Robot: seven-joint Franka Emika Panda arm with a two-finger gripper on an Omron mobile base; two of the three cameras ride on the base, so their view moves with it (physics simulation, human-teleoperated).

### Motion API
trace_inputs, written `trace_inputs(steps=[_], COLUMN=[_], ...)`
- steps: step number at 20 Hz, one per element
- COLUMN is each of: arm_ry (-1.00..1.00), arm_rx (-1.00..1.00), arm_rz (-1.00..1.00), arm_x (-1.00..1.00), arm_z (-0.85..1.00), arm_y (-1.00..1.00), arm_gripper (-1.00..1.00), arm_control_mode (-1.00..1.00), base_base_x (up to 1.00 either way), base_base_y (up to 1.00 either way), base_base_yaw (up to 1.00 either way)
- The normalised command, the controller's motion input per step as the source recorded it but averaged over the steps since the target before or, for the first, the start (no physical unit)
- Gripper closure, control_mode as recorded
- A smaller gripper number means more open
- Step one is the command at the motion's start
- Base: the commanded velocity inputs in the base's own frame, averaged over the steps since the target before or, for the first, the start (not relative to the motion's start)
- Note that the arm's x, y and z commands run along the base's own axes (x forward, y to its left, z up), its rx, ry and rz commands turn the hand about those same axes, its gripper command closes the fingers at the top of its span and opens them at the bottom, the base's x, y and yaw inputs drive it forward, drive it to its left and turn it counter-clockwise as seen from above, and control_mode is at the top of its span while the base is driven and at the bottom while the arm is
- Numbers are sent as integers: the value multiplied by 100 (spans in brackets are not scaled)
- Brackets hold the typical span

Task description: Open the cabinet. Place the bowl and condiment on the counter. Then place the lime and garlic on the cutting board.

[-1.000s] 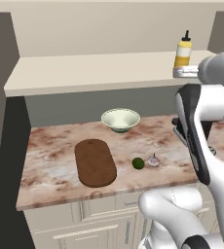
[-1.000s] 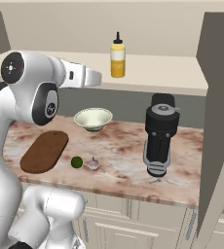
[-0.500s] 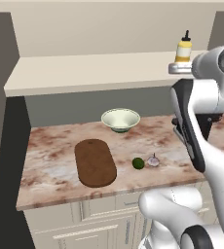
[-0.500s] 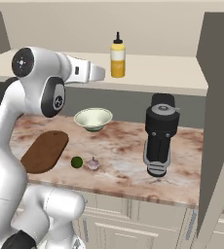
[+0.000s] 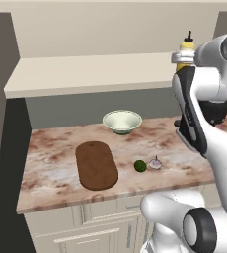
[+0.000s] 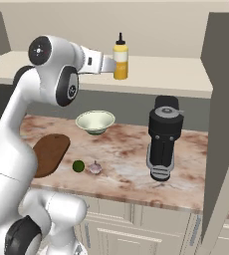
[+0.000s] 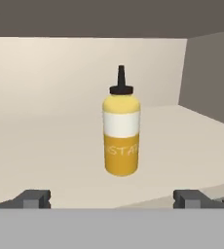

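Note:
The cabinet stands open, and the yellow condiment (image 7: pixel 121 131) bottle with its black nozzle stands upright on the cream shelf (image 5: pixel 86 71). My gripper (image 7: pixel 113 199) is open, level with the bottle (image 6: pixel 120 61) and just short of it, both fingertips spread wide and empty. The pale green bowl (image 5: pixel 122 121) sits on the marble counter (image 5: pixel 56 148) below. The dark green lime (image 5: pixel 140 166) and the whitish garlic (image 5: pixel 156 163) lie side by side on the counter, right of the brown cutting board (image 5: pixel 96 164).
A black upright appliance (image 6: pixel 163 139) stands on the counter to the right of the bowl. An open cabinet door (image 6: pixel 221 124) hangs as a tall dark panel at the right. Cream drawer fronts (image 6: pixel 136 224) run under the counter edge.
The arm has risen and carried the hand forward, closer to the condiment bottle. The jaws have stayed wide open. The things on the counter have not moved.

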Motion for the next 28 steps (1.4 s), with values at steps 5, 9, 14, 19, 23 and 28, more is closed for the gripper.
trace_inputs(steps=[5, 9, 14, 19, 23, 28], arm_ry=[3, 6, 7, 5, 0, 0], arm_rx=[0, -1, 0, 1, 8, 7], arm_rz=[0, 0, 0, 0, 0, 0], arm_x=[25, 25, 29, 24, 15, 13], arm_z=[4, 0, 3, 3, 0, 0], arm_y=[0, 0, -5, -15, -23, -22], arm_gripper=[-100, -100, -100, -100, -100, -100], arm_control_mode=[-100, -100, -100, -100, -100, -100], base_base_x=[0, 0, 0, 0, 0, 0], base_base_y=[0, 0, 0, 0, 0, 0], base_base_yaw=[0, 0, 0, 0, 0, 0])
